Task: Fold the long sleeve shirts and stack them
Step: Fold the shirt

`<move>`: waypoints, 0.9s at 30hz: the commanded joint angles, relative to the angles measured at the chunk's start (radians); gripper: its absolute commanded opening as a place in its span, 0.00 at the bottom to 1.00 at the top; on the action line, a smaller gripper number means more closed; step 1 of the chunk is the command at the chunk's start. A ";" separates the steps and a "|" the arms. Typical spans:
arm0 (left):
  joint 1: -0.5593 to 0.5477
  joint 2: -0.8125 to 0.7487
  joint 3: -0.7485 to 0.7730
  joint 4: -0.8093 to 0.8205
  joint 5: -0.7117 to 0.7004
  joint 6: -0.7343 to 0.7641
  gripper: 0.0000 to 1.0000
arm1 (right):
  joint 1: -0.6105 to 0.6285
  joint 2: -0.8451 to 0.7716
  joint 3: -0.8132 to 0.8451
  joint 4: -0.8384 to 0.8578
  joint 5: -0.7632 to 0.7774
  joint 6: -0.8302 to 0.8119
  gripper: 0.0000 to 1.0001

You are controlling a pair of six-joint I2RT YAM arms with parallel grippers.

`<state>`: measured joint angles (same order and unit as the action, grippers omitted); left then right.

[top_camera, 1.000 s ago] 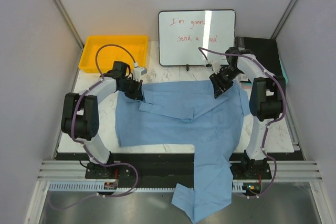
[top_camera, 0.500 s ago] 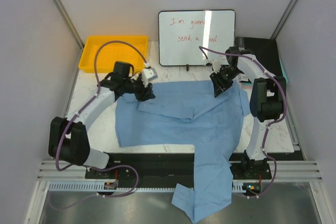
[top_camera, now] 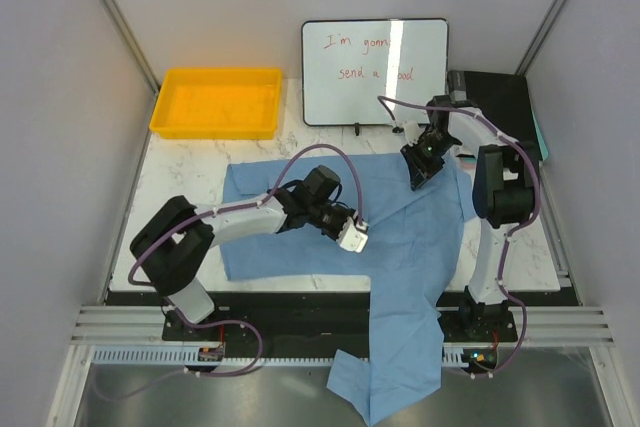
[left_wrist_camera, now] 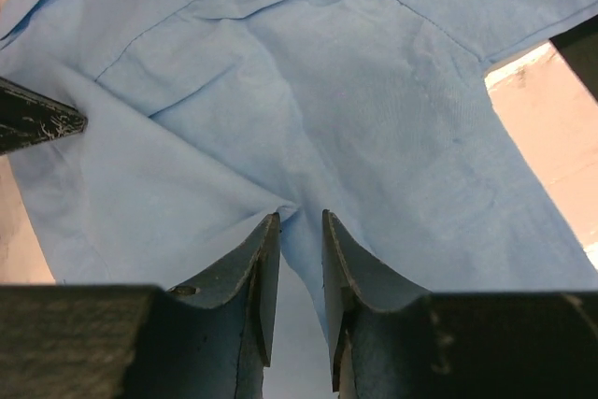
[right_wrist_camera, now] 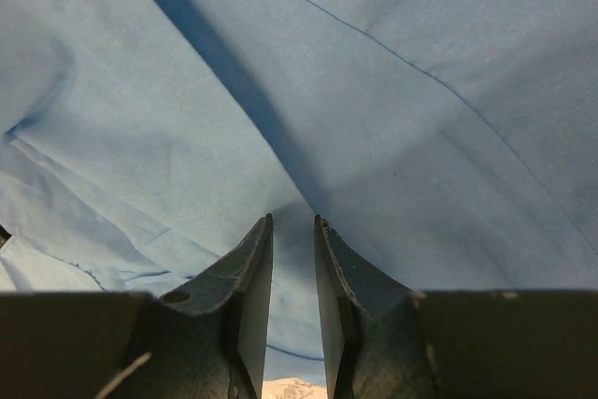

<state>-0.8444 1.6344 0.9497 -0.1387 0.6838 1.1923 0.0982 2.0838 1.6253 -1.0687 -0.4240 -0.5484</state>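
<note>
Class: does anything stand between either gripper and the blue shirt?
Nothing visible does. Both wrist views show the left gripper and the right gripper down at the shirt, blue cloth right at their fingertips.

Marble table [top_camera: 180, 162], blue shirt [top_camera: 400, 247] spread, yellow tray [top_camera: 215, 102], whiteboard [top_camera: 375, 72] perhaps propped upright

The shirt [top_camera: 400, 237] lies on the table [top_camera: 190, 197] — tray [top_camera: 215, 105] behind-left, whiteboard [top_camera: 375, 72] behind.

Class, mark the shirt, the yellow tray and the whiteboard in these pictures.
shirt [top_camera: 405, 232], top view, its spread body.
yellow tray [top_camera: 215, 102], top view, bare floor.
whiteboard [top_camera: 375, 97], top view, writing surface.
</note>
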 commanded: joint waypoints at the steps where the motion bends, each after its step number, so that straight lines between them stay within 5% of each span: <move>1: -0.007 0.061 0.017 0.108 -0.043 0.158 0.32 | 0.000 0.024 -0.015 0.024 0.053 0.013 0.32; 9: -0.013 0.147 0.021 0.229 -0.127 0.136 0.37 | 0.000 0.041 -0.028 0.038 0.094 0.013 0.31; 17: -0.009 0.119 -0.038 0.254 -0.164 0.125 0.02 | 0.000 0.050 -0.038 0.055 0.131 0.019 0.31; 27: -0.001 0.059 -0.138 0.149 -0.145 0.208 0.02 | 0.003 0.062 -0.039 0.053 0.148 0.021 0.31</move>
<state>-0.8486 1.7325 0.8276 0.0624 0.5262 1.3365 0.1020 2.1239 1.5948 -1.0306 -0.3168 -0.5297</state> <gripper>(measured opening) 0.023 0.312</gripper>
